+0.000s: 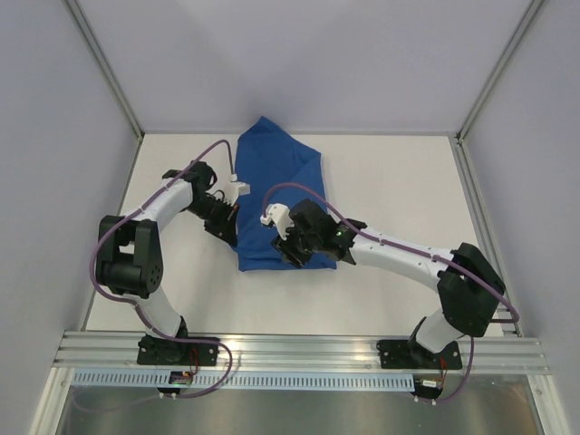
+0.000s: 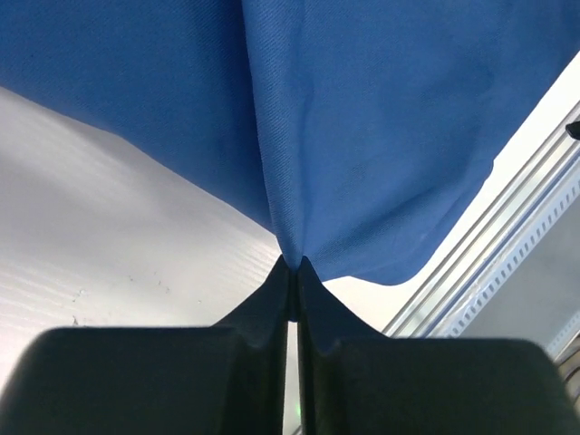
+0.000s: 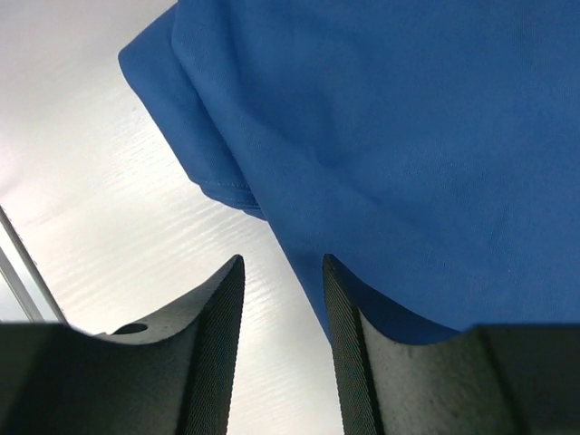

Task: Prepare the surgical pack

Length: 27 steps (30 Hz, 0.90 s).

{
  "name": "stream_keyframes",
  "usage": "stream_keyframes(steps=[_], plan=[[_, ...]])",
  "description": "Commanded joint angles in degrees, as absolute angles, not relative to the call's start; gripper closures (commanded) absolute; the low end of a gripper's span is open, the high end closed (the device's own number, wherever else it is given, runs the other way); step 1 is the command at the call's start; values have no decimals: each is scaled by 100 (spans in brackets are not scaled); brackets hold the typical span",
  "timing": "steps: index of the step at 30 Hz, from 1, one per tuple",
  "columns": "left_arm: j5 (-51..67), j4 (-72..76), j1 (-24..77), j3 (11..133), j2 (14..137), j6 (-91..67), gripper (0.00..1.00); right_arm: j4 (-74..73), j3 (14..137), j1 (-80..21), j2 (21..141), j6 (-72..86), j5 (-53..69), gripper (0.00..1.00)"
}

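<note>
The surgical pack is a royal-blue fabric drape [image 1: 272,186], folded into a creased bundle in the middle of the table. My left gripper [image 1: 232,224] is at its left edge, shut on a pinch of the blue fabric [image 2: 362,145], which rises from the fingertips [image 2: 292,267]. My right gripper [image 1: 288,249] is at the drape's near right edge. It is open, with bare table between its jaws [image 3: 283,272] and the drape's edge [image 3: 408,163] passing behind its right finger. Nothing is held in it.
The white table [image 1: 390,190] is bounded by grey walls on three sides. An aluminium rail [image 1: 299,352] runs along the near edge where the arm bases stand; it also shows in the left wrist view [image 2: 507,245].
</note>
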State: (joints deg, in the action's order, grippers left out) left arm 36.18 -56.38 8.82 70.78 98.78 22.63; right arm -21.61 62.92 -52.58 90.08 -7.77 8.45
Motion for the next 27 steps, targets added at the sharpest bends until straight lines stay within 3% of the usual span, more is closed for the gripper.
stream_keyframes(steps=[1,7,10,11,14,20,27], plan=[[3779,-5853,888,7216,9677,2470,100,-2206,6258,-5291,9070,-1371,1011,58],[3867,-6020,888,7251,9668,2549,100,-2162,6415,-5291,9500,-1406,413,66],[3929,-6126,888,7347,9615,2584,100,-2294,6521,-5291,9712,-1389,369,81],[3955,-6196,888,7391,9607,2593,100,-2303,6513,-5300,9686,-1397,308,90],[3972,-6380,888,7497,9545,2689,100,-2338,6451,-5300,9510,-1424,194,100],[4078,-6819,888,7761,9343,2952,100,-2390,6276,-5378,8668,-1625,237,100],[4193,-7005,888,7331,9097,3181,100,-2751,6223,-5511,8674,-1740,492,100]])
